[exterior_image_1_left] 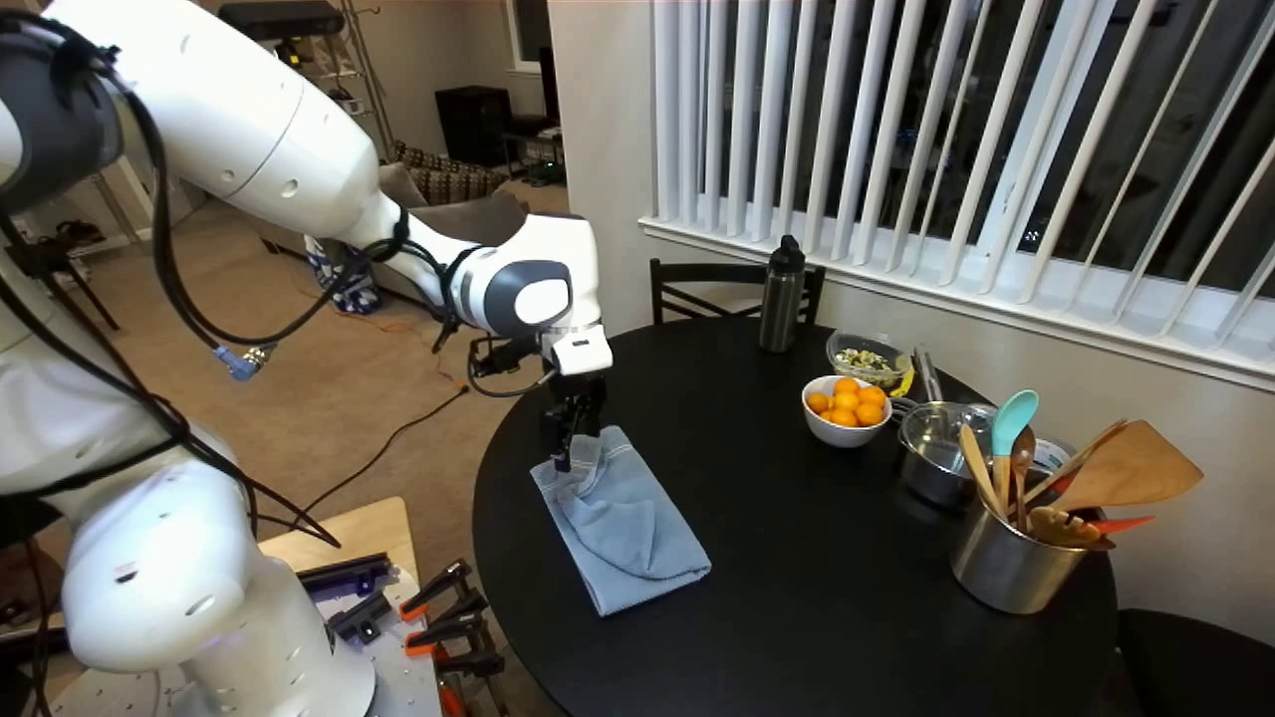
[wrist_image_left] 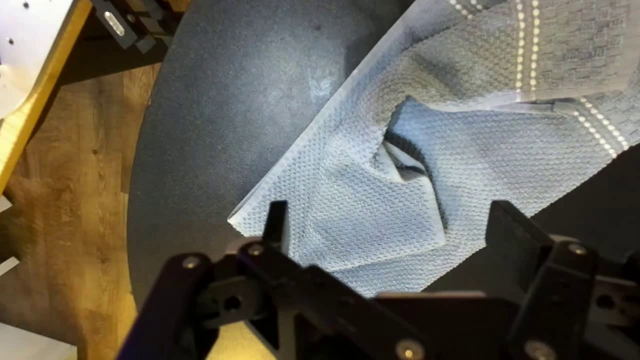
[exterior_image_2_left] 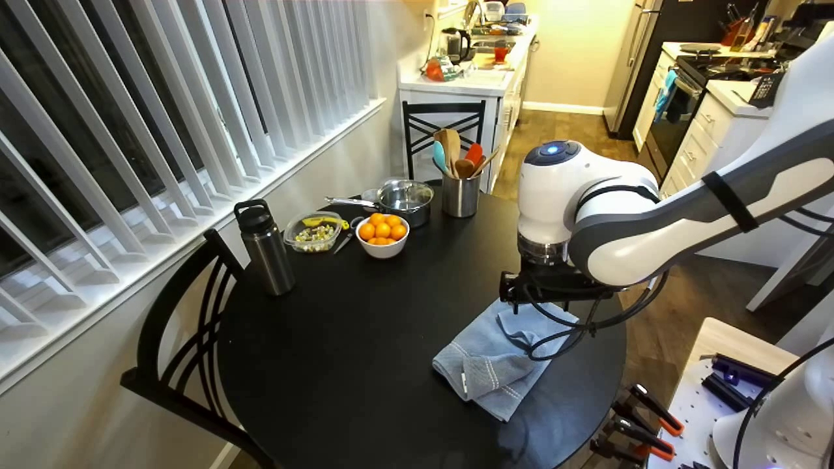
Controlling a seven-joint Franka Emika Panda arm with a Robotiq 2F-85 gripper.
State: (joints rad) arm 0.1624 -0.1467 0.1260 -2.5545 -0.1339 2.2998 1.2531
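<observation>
Black round table (exterior_image_1_left: 797, 578) beside window blinds (exterior_image_2_left: 306, 71), blue towel (exterior_image_1_left: 623, 528) atop.

The cloth (wrist_image_left: 500, 155) runs out of the wrist view. In an exterior view, the gripper (exterior_image_1_left: 576, 446) hides some of it by the table edge (exterior_image_1_left: 498, 528), and the spoon pot (exterior_image_1_left: 1011, 573) at the far edge (exterior_image_1_left: 1094, 607) hides part of the pan (exterior_image_1_left: 931, 476).

I can read no words, brands, numbers or signs in any of my three views. In an exterior view I see a small white tag (exterior_image_2_left: 464, 385) on the blue towel (exterior_image_2_left: 500, 358), but it is too small and blurred for me to make out any print on it
</observation>
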